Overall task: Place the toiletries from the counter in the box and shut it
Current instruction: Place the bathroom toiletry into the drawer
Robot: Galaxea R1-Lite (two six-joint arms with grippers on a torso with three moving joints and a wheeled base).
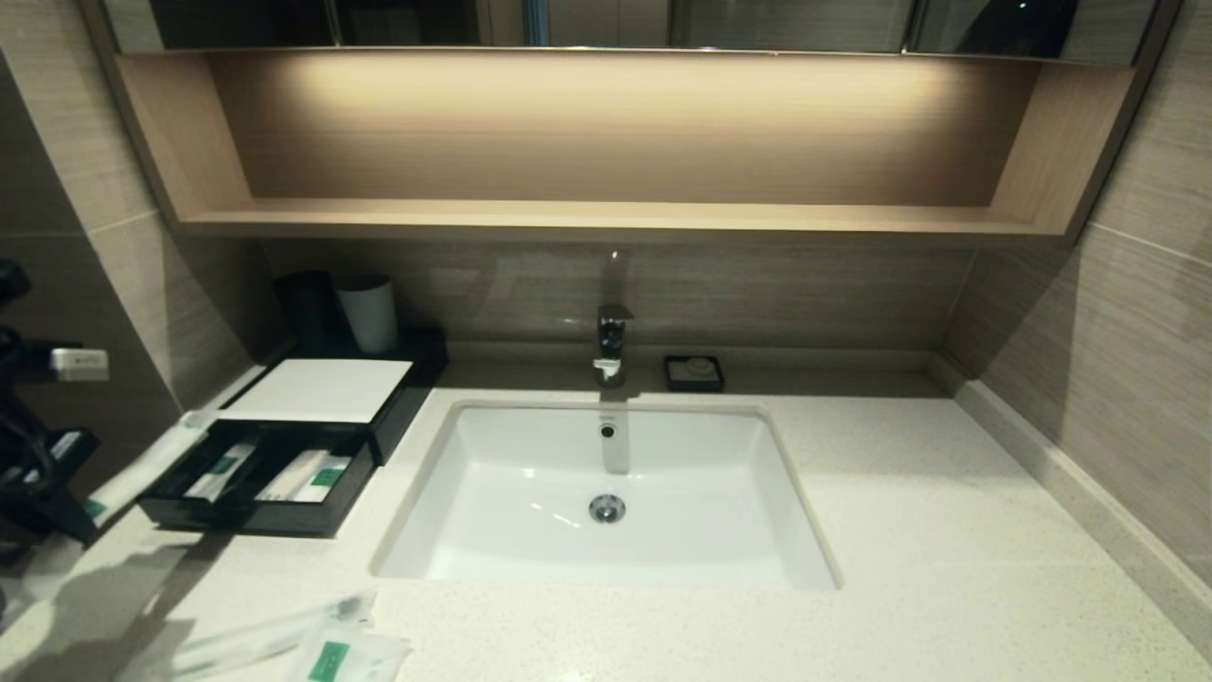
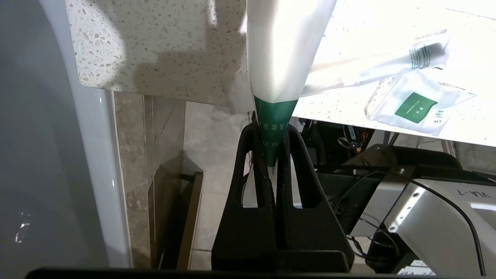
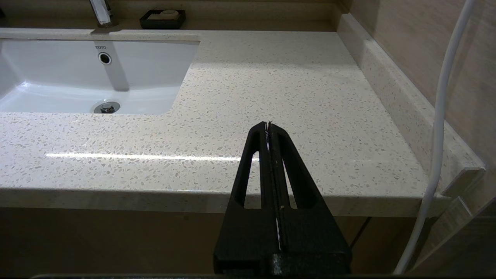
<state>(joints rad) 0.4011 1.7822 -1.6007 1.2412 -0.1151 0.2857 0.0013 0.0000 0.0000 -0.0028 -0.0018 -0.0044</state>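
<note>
Nearest, loose items: a wrapped stick (image 1: 256, 637) and sachet (image 1: 346, 655) on the surface (image 1: 900, 530).
Left gripper (image 2: 273, 155): jaws pinching another stick (image 2: 285, 54), left of the box (image 1: 284, 445).
Box: drawer out, packets inside.
Right gripper (image 3: 268, 128): jaws together, empty.

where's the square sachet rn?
The square sachet lies on the counter at its front edge, on the robot's left in the head view, touching a wrapped stick and in front of the open box.

A light wooden shelf (image 1: 606, 220) is lit warmly from above. Beneath it, striped beige wall tiles (image 1: 805, 294) are seen behind a chrome faucet (image 1: 612, 343).
</note>
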